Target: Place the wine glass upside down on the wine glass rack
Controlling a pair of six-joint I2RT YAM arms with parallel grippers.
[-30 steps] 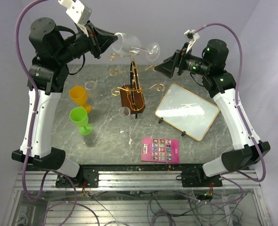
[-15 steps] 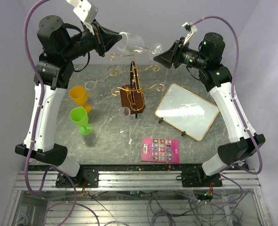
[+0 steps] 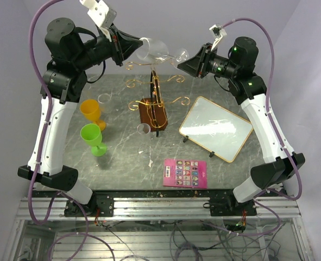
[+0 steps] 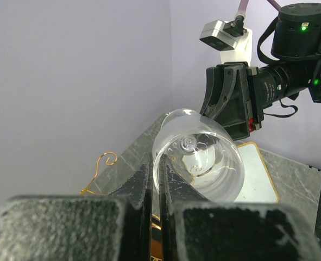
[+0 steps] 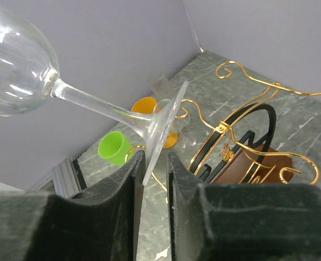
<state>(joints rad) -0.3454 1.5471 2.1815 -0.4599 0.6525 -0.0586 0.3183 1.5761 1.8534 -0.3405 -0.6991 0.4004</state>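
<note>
The clear wine glass [image 3: 156, 50] lies nearly on its side in the air, above the gold wire wine glass rack [image 3: 153, 87] on its brown block base. My left gripper [image 3: 140, 46] is shut on the bowl's rim [image 4: 161, 157], one finger inside the bowl and one outside. My right gripper [image 3: 180, 63] faces it from the right. Its jaws stand narrow around the edge of the tilted foot [image 5: 165, 125]. The foot leans against one finger [image 5: 136, 179], and a gap shows on the other side. The stem [image 5: 95, 106] runs up-left to the bowl.
An orange cup [image 3: 90, 109] and a green cup [image 3: 92, 136] stand left of the rack, with a small clear glass [image 3: 144, 129] in front of it. A framed whiteboard [image 3: 215, 128] lies right, a pink card [image 3: 186, 173] near the front edge.
Both arms drew slightly together. The right gripper's jaws narrowed from wide open to a slim gap around the glass's foot. The left gripper kept its hold on the rim.
</note>
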